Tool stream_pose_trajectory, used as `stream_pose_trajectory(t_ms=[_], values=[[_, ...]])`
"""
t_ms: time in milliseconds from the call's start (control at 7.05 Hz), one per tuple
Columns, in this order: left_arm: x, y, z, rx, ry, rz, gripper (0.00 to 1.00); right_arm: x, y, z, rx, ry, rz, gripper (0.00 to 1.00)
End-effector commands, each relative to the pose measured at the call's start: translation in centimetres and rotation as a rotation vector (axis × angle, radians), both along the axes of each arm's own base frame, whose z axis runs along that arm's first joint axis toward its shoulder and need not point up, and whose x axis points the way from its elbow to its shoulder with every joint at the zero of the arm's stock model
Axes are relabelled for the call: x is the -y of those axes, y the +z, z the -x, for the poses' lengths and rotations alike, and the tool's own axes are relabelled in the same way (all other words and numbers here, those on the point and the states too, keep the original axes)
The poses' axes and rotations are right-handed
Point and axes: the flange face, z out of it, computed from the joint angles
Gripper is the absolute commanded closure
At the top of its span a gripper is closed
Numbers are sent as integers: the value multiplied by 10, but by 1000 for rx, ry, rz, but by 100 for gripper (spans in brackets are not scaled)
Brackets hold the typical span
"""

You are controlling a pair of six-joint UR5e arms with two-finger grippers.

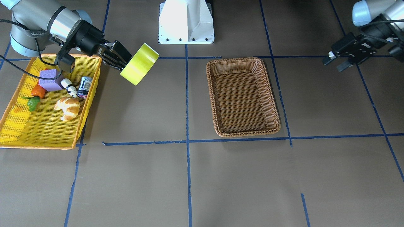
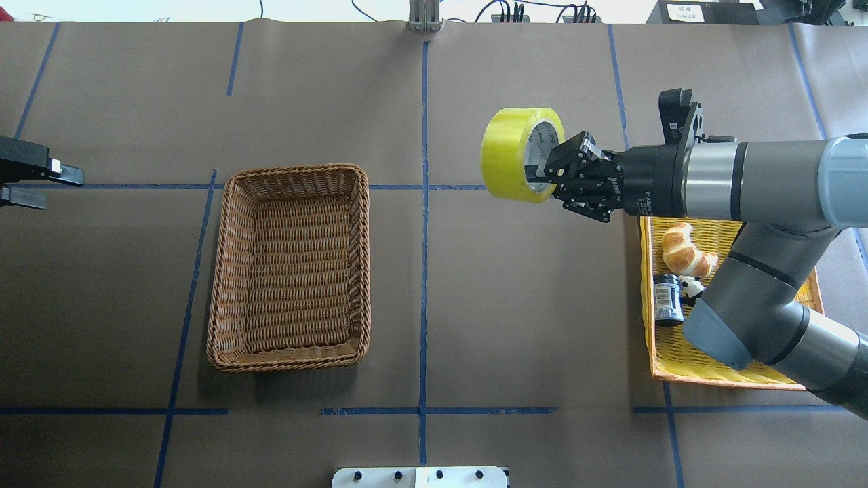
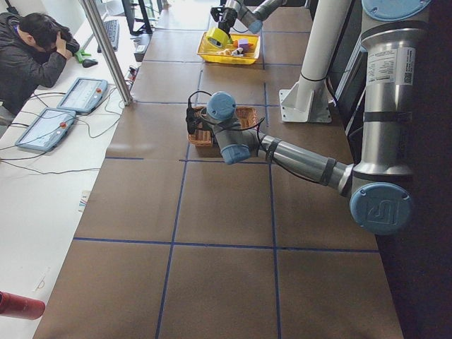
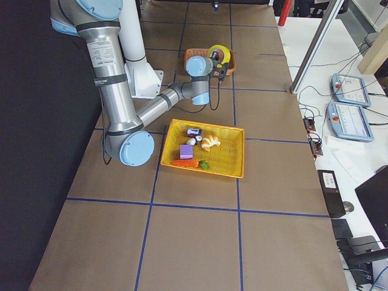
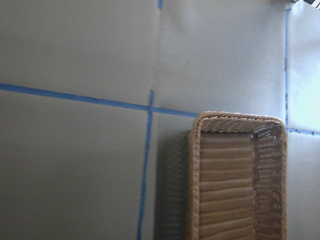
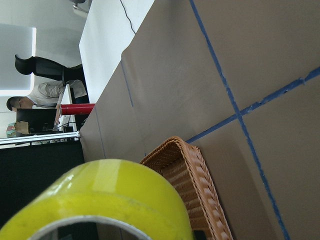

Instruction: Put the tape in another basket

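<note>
– How many baskets are on the bench (image 1: 142, 176)?

– Two. One rectangular brown woven wicker basket (image 2: 296, 169) with a braided rim, and one bright yellow mesh basket (image 1: 19, 126) with an orange rim, well off to the wicker basket's side, on the robot's right.

– And the tape?

– One wide roll of translucent yellow-green packing tape (image 2: 519, 154) with a pale inner core. It hangs in the air above the bench, tilted. It is between the wicker basket and the yellow one, nearer the yellow one and touching neither.

– What holds it?

– The right claw (image 2: 553, 169), clamped on the roll at its open end, beside the core.

– The other claw?

– The left claw (image 2: 47, 188) is on the far side of the wicker basket from the tape, well apart from it. Its two fingers stand apart and grip nothing.

– What lies in the yellow basket?

– Five things, all far from the wicker basket: one purple foam block (image 1: 50, 80), one golden croissant (image 1: 68, 107), one small dark can (image 1: 84, 87), one small white-and-black figure (image 1: 69, 87) and one orange carrot with a green leafy top (image 1: 32, 103).
</note>
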Motion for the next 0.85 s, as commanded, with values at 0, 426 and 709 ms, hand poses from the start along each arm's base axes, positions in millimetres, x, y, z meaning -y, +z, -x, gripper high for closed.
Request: stream_pose_trajectory(t_ms=[0, 426, 709], values=[[-11, -27, -17, -140, -7, 59, 0, -26, -2, 16, 79, -59, -51, 99], [-45, -69, -50, -433, 19, 150, 0, -76, -14, 48, 210, -121, -112, 99], [-70, -94, -98, -595, 53, 163, 0, -101, -18, 56, 277, -175, -147, 99]])
